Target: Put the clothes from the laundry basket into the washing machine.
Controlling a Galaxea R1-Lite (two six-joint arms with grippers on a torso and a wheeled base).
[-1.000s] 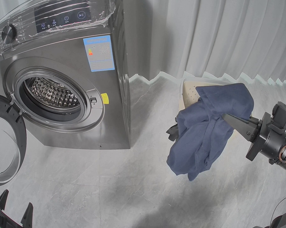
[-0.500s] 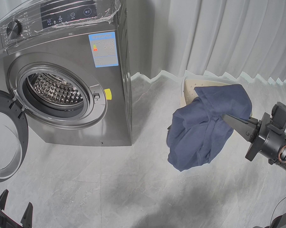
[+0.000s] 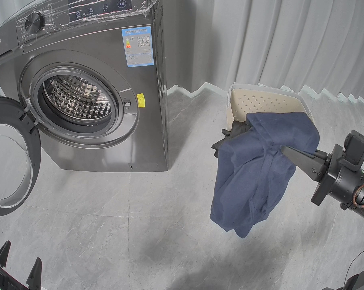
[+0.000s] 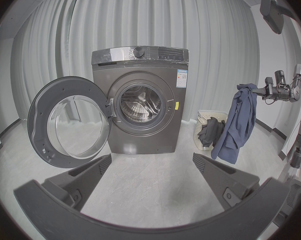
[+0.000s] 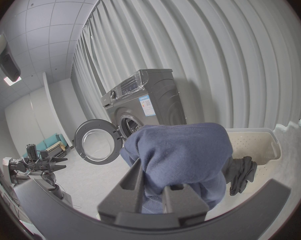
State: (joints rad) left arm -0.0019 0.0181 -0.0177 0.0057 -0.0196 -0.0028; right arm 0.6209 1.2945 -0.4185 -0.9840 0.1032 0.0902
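A grey washing machine (image 3: pixel 149 113) stands at the left with its round door (image 3: pixel 8 158) swung wide open and its steel drum (image 3: pixel 79 101) bare inside. My right gripper (image 3: pixel 289 152) is shut on a navy garment (image 3: pixel 254 170), which hangs in the air in front of the cream laundry basket (image 3: pixel 266 99). A black garment (image 3: pixel 230 135) drapes over the basket's near rim. My left gripper (image 3: pixel 20 262) is low at the near left, open, with nothing between its fingers. In the right wrist view the navy garment (image 5: pixel 180 154) bunches over my right gripper (image 5: pixel 157 187).
White curtains (image 3: pixel 270 33) run behind the machine and the basket. Bare grey floor tiles (image 3: pixel 149 222) lie between me, the machine and the basket. The open door juts out over the floor at the far left.
The head camera has shifted, so the machine and basket sit elsewhere in the picture. The navy garment has swung and still hangs below the right gripper. The left gripper has moved a little at the same height.
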